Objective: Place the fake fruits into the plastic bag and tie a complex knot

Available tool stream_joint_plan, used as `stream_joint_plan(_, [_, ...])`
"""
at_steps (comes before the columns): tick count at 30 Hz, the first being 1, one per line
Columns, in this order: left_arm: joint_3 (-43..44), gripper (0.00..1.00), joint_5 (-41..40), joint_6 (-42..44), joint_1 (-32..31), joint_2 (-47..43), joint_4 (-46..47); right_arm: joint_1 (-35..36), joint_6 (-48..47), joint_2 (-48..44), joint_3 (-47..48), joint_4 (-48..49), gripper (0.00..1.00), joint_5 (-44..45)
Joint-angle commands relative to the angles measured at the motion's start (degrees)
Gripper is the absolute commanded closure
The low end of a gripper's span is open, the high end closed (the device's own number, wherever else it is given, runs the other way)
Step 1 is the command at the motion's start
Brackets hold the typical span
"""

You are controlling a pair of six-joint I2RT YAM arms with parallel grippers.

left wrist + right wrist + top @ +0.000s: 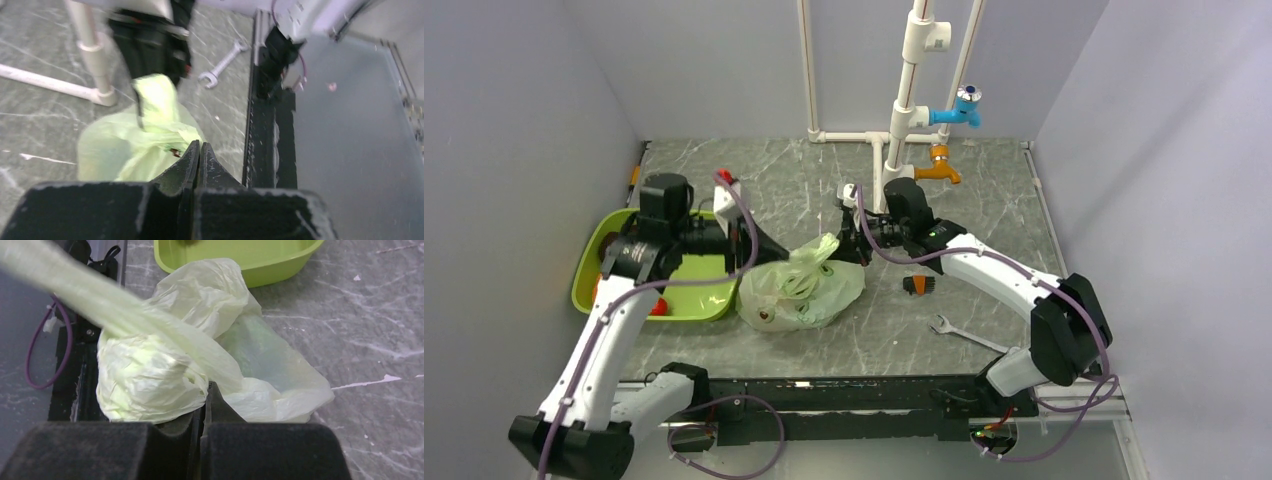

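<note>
The pale green plastic bag (799,288) lies bulging on the table centre, its handles bunched on top. A dark fruit (765,318) shows faintly through its near side. A red fruit (659,307) lies in the lime-green tray (604,250). My right gripper (846,246) is shut on the bag's handle (165,325), which stretches as a taut strip from the jaws (204,390). My left gripper (769,258) is shut, its tips (199,146) at the bag's (130,145) edge, with film pinched between them.
A silver wrench (964,335) and a small orange-and-black object (917,284) lie right of the bag. White pipes with a blue tap (959,110) and an orange tap (939,168) stand at the back. The black front rail (265,130) marks the table's near edge.
</note>
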Motion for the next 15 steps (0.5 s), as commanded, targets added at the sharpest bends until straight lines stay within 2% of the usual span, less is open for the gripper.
stream_joint_plan(1, [-7.07,1.00,-5.24,9.23,-7.80,-4.56,-2.43,-0.64,6.87,0.43,2.44,3.34,1.00,2.82])
stream_joint_plan(6, [-18.90,1.00,-25.30,9.16,-19.66,-6.81,9.87,-0.68,10.92,0.43,3.19,4.90,1.00,3.12])
stream_joint_plan(8, [-22.06,1.00,-30.89,9.79,-21.99,-5.25,14.88,-0.62,11.55,0.40,3.20,5.24,1.00,3.02])
stream_joint_plan(13, [-22.54,1.00,-43.97,4.60,-22.06,1.98,22.29,-0.61,13.70,-0.42,2.99,4.88,1.00,2.06])
stream_joint_plan(15, [-22.94,1.00,-44.16,1.73,-20.22,2.61,25.46,-0.51,13.17,-0.84,2.96,3.95,1.00,1.53])
